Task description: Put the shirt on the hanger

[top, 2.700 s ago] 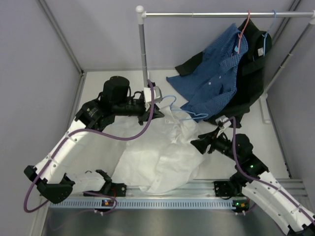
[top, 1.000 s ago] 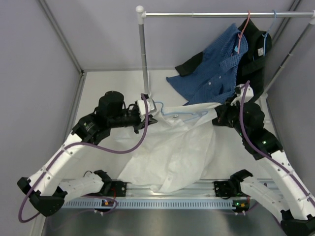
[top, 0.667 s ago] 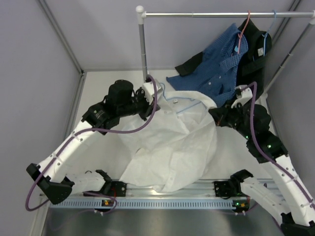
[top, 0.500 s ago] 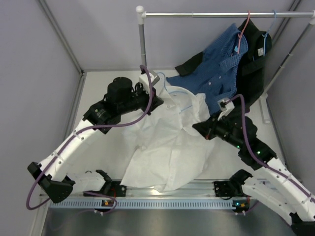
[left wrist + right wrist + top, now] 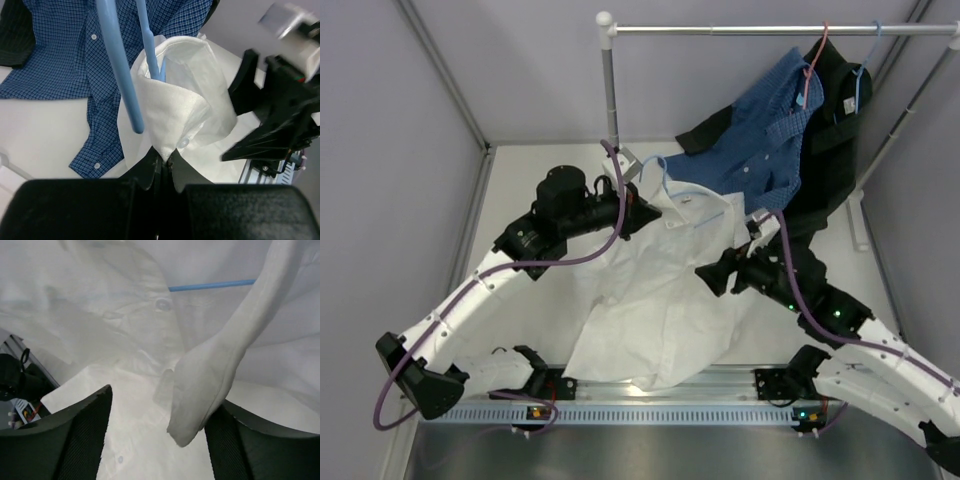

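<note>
Progress check: roughly halfway, I'd say. Left gripper [image 5: 162, 159] is pinched tight on the shirt [image 5: 660, 310] at its collar, with the hanger [image 5: 119, 65] hook poking up out of the neck opening. Blue wire shows through the fabric, so it looks at least partly threaded inside. Right gripper [image 5: 159, 410] has its fingers spread, a loose fold dangling between them, gripping nothing. Most of the shirt lies crumpled on the table [image 5: 540, 170]. Left to do, I reckon: seat both shoulders properly and straighten it out.
</note>
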`<state>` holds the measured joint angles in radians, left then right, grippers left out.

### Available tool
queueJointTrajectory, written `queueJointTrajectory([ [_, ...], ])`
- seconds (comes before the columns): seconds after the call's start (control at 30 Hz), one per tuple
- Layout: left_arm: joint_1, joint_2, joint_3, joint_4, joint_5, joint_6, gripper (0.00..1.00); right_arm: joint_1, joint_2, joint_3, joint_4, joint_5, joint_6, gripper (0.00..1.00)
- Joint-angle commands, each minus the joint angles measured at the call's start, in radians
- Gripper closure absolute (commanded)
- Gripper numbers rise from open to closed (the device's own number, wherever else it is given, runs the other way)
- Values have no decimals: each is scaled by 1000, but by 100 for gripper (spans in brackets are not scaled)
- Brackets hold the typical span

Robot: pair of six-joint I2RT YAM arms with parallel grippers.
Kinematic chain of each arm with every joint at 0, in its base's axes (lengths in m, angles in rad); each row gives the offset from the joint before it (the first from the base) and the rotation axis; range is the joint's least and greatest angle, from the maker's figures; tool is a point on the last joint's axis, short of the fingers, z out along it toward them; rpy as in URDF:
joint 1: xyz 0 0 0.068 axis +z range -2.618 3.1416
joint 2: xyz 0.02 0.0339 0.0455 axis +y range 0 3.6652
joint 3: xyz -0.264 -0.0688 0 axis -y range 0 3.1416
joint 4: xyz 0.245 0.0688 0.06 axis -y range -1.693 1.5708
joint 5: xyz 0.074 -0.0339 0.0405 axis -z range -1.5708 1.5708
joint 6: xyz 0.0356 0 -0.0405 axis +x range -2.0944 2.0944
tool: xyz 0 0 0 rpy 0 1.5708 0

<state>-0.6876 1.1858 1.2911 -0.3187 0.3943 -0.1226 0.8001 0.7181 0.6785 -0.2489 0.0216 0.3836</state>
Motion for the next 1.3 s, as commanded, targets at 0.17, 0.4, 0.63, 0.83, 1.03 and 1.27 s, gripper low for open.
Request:
queueJointTrajectory([
  [0.17, 7, -91, -88, 136, 140, 115, 100, 13, -230, 196, -230, -59, -175, 17],
  [0.4, 5, -81, -122, 138, 395, 178, 100, 11, 53, 522, -199, -204, -287, 16],
  [0.63, 5, -87, -128, 138, 616, 201, 100, 10, 250, 652, -139, -483, -433, 22],
  [0.83, 5, -77, -138, 138, 687, 207, 100, -2, 313, 675, -37, -638, -355, 41],
  [1.03, 5, -66, -128, 138, 672, 213, 100, -2, 316, 625, 65, -706, -304, 63],
  [1.27, 5, -66, -127, 136, 632, 215, 100, -9, 296, 598, 77, -692, -311, 100],
])
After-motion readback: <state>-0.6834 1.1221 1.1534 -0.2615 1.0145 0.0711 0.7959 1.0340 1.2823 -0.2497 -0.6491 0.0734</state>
